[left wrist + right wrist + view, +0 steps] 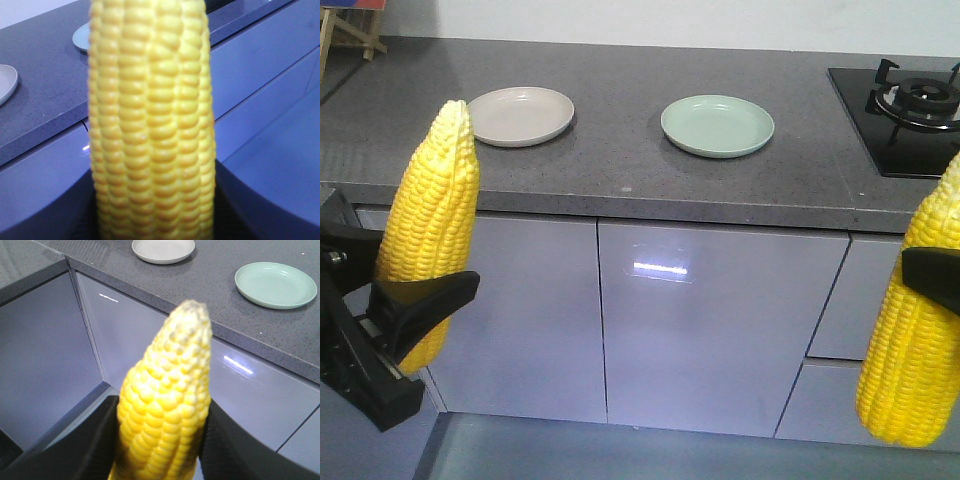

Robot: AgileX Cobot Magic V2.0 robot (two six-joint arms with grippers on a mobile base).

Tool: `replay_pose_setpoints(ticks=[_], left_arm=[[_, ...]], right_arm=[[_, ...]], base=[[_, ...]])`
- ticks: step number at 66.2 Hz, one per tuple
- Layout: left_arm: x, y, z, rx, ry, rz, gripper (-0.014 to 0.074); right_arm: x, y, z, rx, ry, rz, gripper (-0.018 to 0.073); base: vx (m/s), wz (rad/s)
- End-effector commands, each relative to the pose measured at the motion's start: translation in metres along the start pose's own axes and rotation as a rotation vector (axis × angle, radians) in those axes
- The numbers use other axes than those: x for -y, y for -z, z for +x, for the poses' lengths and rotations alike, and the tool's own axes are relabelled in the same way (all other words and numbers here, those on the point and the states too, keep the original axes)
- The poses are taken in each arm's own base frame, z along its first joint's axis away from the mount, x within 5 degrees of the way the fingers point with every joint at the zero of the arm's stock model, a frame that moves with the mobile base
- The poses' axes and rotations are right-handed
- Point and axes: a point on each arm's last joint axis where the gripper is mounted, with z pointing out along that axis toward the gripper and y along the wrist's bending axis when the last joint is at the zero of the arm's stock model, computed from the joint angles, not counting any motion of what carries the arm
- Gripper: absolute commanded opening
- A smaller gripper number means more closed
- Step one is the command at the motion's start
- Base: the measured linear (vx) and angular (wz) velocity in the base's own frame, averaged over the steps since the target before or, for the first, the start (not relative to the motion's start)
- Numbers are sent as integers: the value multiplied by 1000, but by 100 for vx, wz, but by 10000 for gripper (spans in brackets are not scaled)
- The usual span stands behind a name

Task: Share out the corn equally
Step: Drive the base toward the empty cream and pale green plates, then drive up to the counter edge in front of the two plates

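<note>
left gripper (410,290) is clamping left cob (430,210), right gripper (935,278) right cob (910,370); should be laying them flat on beige plate (520,116), green plate (717,126).

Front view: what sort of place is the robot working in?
Most likely a home-style kitchen. A grey speckled countertop runs over glossy cabinet doors, a gas hob is set into it at the right, and a beige plate and a green plate sit on top.
</note>
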Motion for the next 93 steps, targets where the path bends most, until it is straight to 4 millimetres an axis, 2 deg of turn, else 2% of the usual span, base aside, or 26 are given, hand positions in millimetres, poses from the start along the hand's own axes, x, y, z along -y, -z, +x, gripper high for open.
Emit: replay_pose_setpoints(ticks=[1,93], left_arm=[[-2,6,-15,106,16,-16,227],[-2,6,-15,106,16,-16,227]], right_arm=[[0,6,-12,87,1,18,225],[0,6,-12,86,1,18,225]], base=[[7,-1],[11,-1]])
